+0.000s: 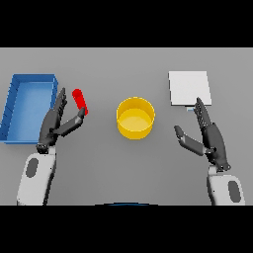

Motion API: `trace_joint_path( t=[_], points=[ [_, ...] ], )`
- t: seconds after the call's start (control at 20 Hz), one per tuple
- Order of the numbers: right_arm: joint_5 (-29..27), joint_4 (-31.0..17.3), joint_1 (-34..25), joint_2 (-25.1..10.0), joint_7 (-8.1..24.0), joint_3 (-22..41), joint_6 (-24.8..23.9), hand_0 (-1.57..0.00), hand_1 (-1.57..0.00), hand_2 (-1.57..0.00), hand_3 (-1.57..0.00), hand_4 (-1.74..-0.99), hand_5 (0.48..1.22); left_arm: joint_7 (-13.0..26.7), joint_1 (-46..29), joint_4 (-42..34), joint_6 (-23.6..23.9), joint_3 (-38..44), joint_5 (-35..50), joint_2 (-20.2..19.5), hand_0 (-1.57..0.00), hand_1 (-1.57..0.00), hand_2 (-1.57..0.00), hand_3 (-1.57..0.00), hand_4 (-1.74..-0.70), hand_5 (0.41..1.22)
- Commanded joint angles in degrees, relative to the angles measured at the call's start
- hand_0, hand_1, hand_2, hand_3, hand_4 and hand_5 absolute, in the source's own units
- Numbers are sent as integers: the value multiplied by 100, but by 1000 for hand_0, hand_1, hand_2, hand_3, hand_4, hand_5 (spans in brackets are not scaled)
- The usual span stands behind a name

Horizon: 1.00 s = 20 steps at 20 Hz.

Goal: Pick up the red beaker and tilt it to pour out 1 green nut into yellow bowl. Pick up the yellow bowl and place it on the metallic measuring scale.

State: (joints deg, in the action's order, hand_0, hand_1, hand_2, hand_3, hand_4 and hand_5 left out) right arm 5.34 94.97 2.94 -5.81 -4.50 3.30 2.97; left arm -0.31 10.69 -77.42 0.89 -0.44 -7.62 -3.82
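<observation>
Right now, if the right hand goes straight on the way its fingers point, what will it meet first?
Probably the metallic measuring scale. The right hand is open, its fingers pointing up and slightly left at the scale's near edge. Height above the table is unclear, so it might pass over it.

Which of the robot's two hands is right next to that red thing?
The left hand: the red beaker sits between its thumb and fingers. The right hand is open over bare table, beside the scale.

Plain grey table (pixel 126 168), even light
</observation>
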Motion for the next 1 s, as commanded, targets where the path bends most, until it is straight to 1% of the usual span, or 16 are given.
trace_joint_path(
  t=[0.0, 0.1, 0.2, 0.25, 0.3, 0.35, 0.4, 0.45, 0.5, 0.55, 0.7, 0.75, 0.8, 0.85, 0.9, 0.95],
  points=[
    [10, -99, -85, -2, 169, -36, -37, 1, 1, 1, 1, -1293, 618, -70, 113, 183, 54, 5, -39, 56, 1, 1, 1, 1, -1213, 646],
    [43, -64, -31, 39, 15, 6, -45, 1, 1, 1, 1, -1297, 625, -206, 419, 529, 32, 78, 3, 82, 1, 1, 1, 1, -1222, 638],
    [27, -85, -41, 41, 89, -12, -49, 1, 1, 1, 1, -1303, 631, -377, 677, 861, 61, 173, 6, 66, 1, 1, 1, 1, -1230, 635],
    [76, -111, -87, 52, 174, -1, -89, 1, 1, 1, 1, -1301, 631, -351, 825, 1067, 134, 156, -72, 121, 1, 1, 1, 1, -1225, 635],
    [87, -170, -105, 47, 181, -31, -115, 1, 1, 1, 1, -1300, 631, -331, 957, 1193, 202, 147, -142, 143, 1, 1, 1, 1, -1222, 633],
    [132, -193, -101, 49, 100, -18, -133, 1, 1, 1, 1, -1299, 634, -382, 1075, 1406, 242, 165, -202, 125, 1, 1, 1, 1, -1221, 635],
    [127, -206, -148, 34, 98, -39, -141, 1, 1, 1, 1, -1303, 637, -397, 1174, 1536, 290, 191, -247, 93, 1, 1, 1, 1, -1225, 639],
    [165, -126, -83, 16, 60, -16, -150, 1, 1, 1, 1, -1300, 638, -536, 1248, 1700, 323, 225, -262, 92, 1, 1, 1, 1, -1231, 647],
    [95, -95, -129, -2, 117, -43, -115, 1, 1, 1, 1, -1299, 639, -585, 1338, 1791, 314, 249, -253, 85, 1, 1, 1, 1, -1245, 660],
    [119, -97, -107, 7, 126, -28, -125, 1, 1, 1, 1, -1300, 642, -579, 1468, 1926, 297, 299, -206, 102, 1, 1, 1, 1, -1258, 668],
    [126, -215, -232, 14, 166, -82, -183, 1, 1, 1, 1, -1300, 647, -952, 1646, 2334, 324, 380, -181, 184, 1, 1, 1, 1, -1310, 697],
    [105, -151, -162, 70, 166, -50, -184, 1, 1, 1, 1, -1303, 646, -999, 1718, 2474, 368, 457, -151, 184, 1, 1, -1, 1, -1331, 709],
    [99, -113, -121, 47, 92, -43, -151, 1, 1, 1, 1, -1301, 647, -1097, 1745, 2545, 436, 492, -135, 239, 1, -6, -50, -30, -1347, 726],
    [92, -180, -159, 54, 159, -61, -160, 1, 1, 1, 1, -1298, 646, -1119, 1809, 2640, 488, 547, -107, 273, -153, -145, -179, -129, -1364, 747],
    [108, -129, -158, 27, 231, -73, -184, 1, 1, 1, 1, -1294, 645, -1170, 1875, 2730, 521, 593, -77, 306, -338, -306, -322, -239, -1385, 765],
    [122, -163, -208, 26, 286, -75, -196, 1, 1, 1, 1, -1292, 645, -1206, 1943, 2782, 523, 675, 3, 319, -585, -556, -551, -416, -1416, 786]
  ],
)
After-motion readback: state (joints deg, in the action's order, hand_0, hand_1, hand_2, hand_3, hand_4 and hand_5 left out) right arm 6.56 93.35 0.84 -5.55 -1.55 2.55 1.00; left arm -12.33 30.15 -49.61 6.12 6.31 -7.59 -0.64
